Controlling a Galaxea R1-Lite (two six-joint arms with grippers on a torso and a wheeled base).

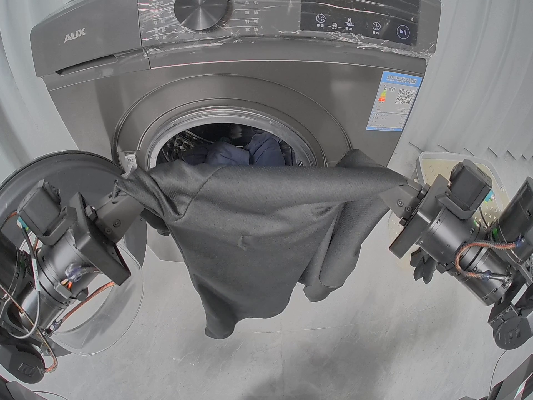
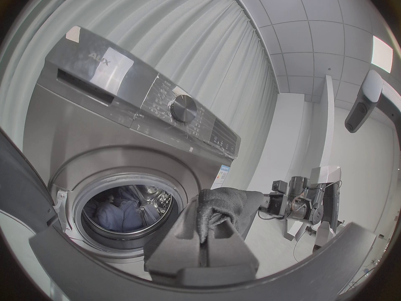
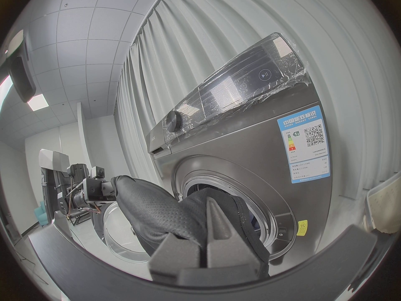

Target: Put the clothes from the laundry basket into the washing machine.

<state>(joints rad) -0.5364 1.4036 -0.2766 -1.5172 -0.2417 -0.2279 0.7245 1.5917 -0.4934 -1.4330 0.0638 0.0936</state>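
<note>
The dark grey garment (image 1: 261,218) hung stretched crosswise in front of the washing machine (image 1: 233,68). Its long axis ran side to side across the open drum mouth (image 1: 233,134), and its lower part drooped toward the floor (image 1: 344,340). The left fingers (image 1: 116,215) were clenched on one end and the right fingers (image 1: 401,198) on the other, so neither arm was nearer. The drum lay straight ahead of both, just behind the cloth. Blue clothes (image 1: 244,150) lay inside it. The open door (image 1: 61,176) stood beside the left arm. The cloth hid the lower rim of the opening. The laundry basket (image 1: 444,162) sat at the right, mostly hidden behind the right arm, so its contents could not be made out.
</note>
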